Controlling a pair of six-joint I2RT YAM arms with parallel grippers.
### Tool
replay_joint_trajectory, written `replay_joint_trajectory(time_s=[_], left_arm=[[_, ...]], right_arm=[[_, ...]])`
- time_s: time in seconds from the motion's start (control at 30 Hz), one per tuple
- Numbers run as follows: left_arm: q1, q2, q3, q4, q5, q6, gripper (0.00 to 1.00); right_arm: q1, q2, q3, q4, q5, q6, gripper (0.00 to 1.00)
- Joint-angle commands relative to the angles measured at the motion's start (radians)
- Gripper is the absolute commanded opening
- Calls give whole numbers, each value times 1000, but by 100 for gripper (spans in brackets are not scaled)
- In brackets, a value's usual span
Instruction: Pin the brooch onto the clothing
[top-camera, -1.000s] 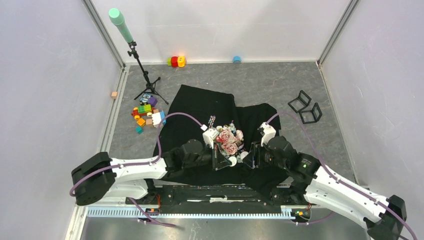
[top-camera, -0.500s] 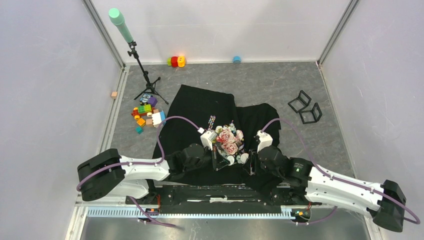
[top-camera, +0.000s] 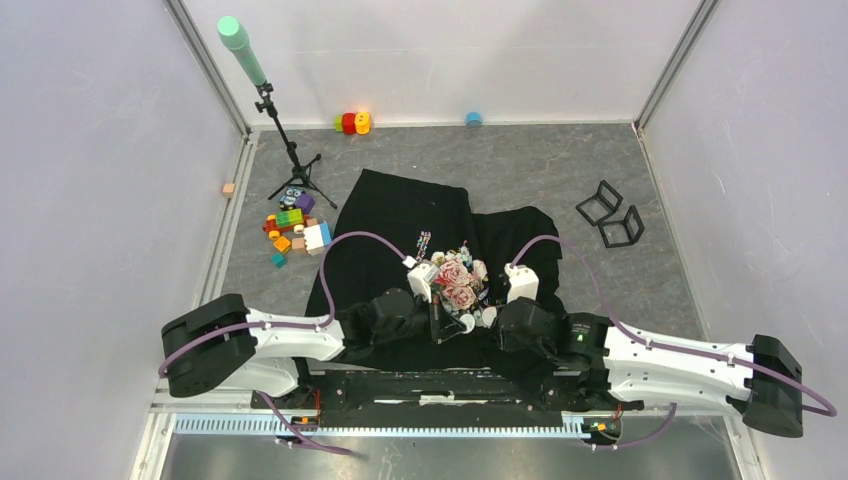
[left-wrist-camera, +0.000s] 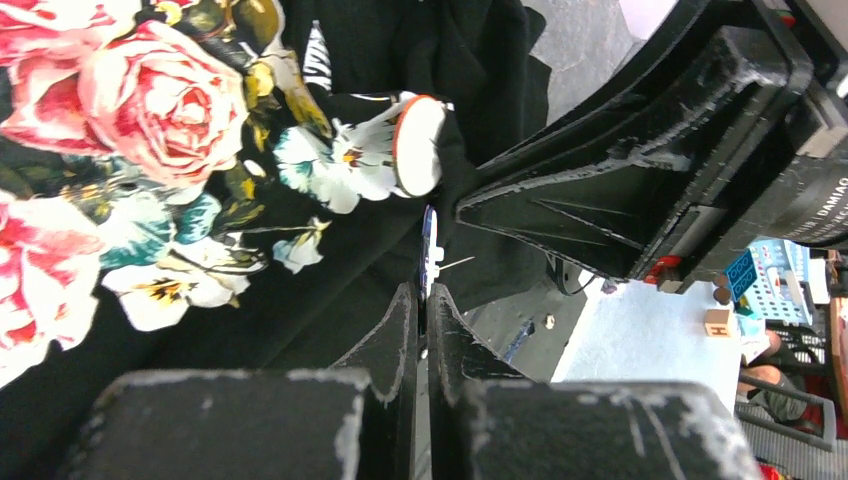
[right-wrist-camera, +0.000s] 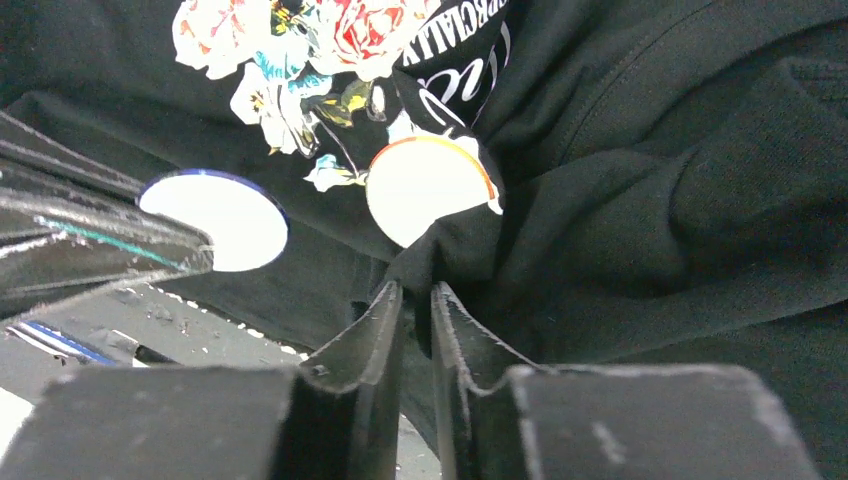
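Observation:
The clothing (top-camera: 400, 215), a black T-shirt with a rose print, lies bunched on the grey table. My left gripper (left-wrist-camera: 421, 292) is shut on the brooch (left-wrist-camera: 428, 245), a thin round badge seen edge-on with its pin sticking out. In the right wrist view the brooch (right-wrist-camera: 215, 220) shows a white face and blue rim. A second white badge with an orange rim (right-wrist-camera: 430, 185) rests on the shirt beside the print. My right gripper (right-wrist-camera: 415, 290) is pinched on a raised fold of the black fabric (right-wrist-camera: 650, 180) just below that badge. Both grippers meet at the print (top-camera: 458, 285).
A tripod with a green-tipped pole (top-camera: 285, 140) stands at the back left, with toy blocks (top-camera: 290, 225) beside the shirt. Two black wire frames (top-camera: 610, 215) sit to the right. A red-and-yellow toy (top-camera: 352, 122) and a blue cap (top-camera: 473, 118) lie by the far wall.
My right arm moved down a little and turned, and its jaws narrowed onto the fold of shirt. The left gripper stayed shut on the brooch and barely moved.

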Motion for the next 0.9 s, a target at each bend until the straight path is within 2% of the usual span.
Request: replay_joint_trajectory(time_s=[0.0, 0.1, 0.17, 0.6, 0.87], left_arm=[[-32, 15, 60, 27, -7, 57, 2], [-63, 38, 82, 7, -38, 68, 2], [-76, 60, 108, -38, -64, 65, 2], [-115, 112, 204, -220, -199, 32, 2], [-131, 124, 231, -271, -240, 23, 2]], right_arm=[[8, -11, 4, 39, 43, 4, 17], [8, -29, -3, 64, 40, -8, 5], [8, -49, -11, 93, 35, -22, 0], [8, -84, 5, 119, 21, -65, 0], [8, -77, 1, 149, 3, -77, 0]])
